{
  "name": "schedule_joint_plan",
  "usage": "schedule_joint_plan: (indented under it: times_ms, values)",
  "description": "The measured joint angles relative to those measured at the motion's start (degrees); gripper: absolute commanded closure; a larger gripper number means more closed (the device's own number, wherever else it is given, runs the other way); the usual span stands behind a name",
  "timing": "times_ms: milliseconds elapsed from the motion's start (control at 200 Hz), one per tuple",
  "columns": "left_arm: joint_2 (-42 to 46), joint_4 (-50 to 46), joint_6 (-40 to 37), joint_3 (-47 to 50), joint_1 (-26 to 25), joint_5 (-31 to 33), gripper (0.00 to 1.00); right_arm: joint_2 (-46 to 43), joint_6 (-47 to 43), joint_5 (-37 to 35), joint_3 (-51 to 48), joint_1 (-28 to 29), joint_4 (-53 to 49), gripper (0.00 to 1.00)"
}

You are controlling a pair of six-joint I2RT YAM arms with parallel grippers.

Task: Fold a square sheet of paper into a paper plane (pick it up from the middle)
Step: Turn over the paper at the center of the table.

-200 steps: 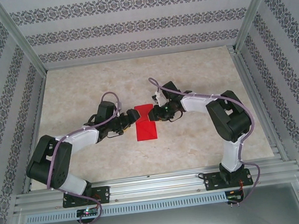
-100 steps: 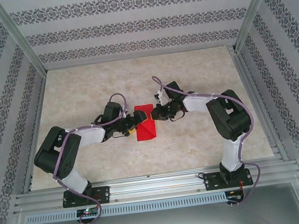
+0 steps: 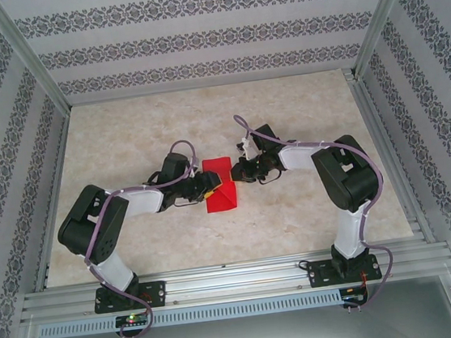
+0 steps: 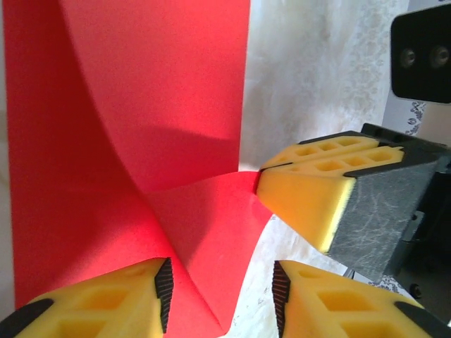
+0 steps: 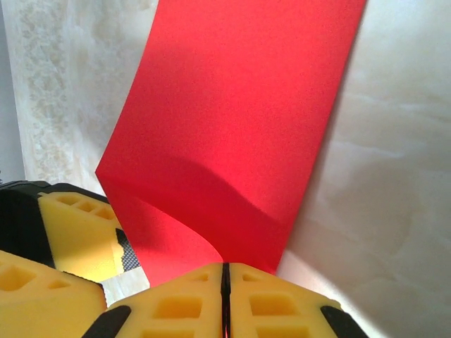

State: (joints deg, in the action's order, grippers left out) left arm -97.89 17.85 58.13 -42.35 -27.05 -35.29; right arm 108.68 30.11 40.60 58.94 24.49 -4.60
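The square sheet of paper (image 3: 220,196) is bright red and lies mid-table as a folded upright rectangle, one corner flap lifted. In the left wrist view the sheet (image 4: 141,105) shows that flap rising to a point. My right gripper (image 3: 237,172) holds the point; its yellow fingertips (image 4: 310,190) are pressed together there. In the right wrist view the right gripper (image 5: 225,289) is shut, with the curled edge of the sheet (image 5: 239,105) running into it. My left gripper (image 3: 209,185) sits at the sheet's left side. Its jaws (image 4: 220,296) stand apart with the flap's lower edge between them.
The marbled tabletop (image 3: 123,132) stretches bare on all sides of the paper. Aluminium rails (image 3: 238,280) run along the near edge and both sides, with patterned walls beyond. Both arms reach inward, and the left fingers (image 5: 74,236) are close beside the right ones.
The left gripper has slid right onto the paper and its jaws have narrowed. The right gripper has closed on the flap's corner and shifted slightly to the right.
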Motion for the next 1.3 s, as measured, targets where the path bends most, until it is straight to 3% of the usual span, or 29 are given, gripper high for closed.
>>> schedule_joint_plan:
  times_ms: [395,624,799,1064,1299]
  values:
    - [-2.5,0.6,0.0,-1.7,0.0,0.4,0.74,0.0,0.2,0.0,-0.3,0.0,0.2,0.88]
    - [-2.9,-0.5,-2.4,-2.8,0.0,1.0,0.95,-4.0,1.9,-1.2,-1.9,-0.4,-0.5,0.62]
    - [-1.9,-9.8,-7.8,-7.3,0.0,4.2,0.97,-14.5,3.1,-7.2,-2.1,-2.6,-4.9,0.41]
    - [6.3,-39.5,-20.9,-23.3,-1.6,18.8,0.96,-32.2,2.7,-18.7,-3.4,-4.8,-10.1,0.03]
    - [7.4,-61.7,-30.7,-38.9,-5.5,40.2,0.95,-38.4,2.6,-25.2,-5.7,-5.4,-13.5,0.02]
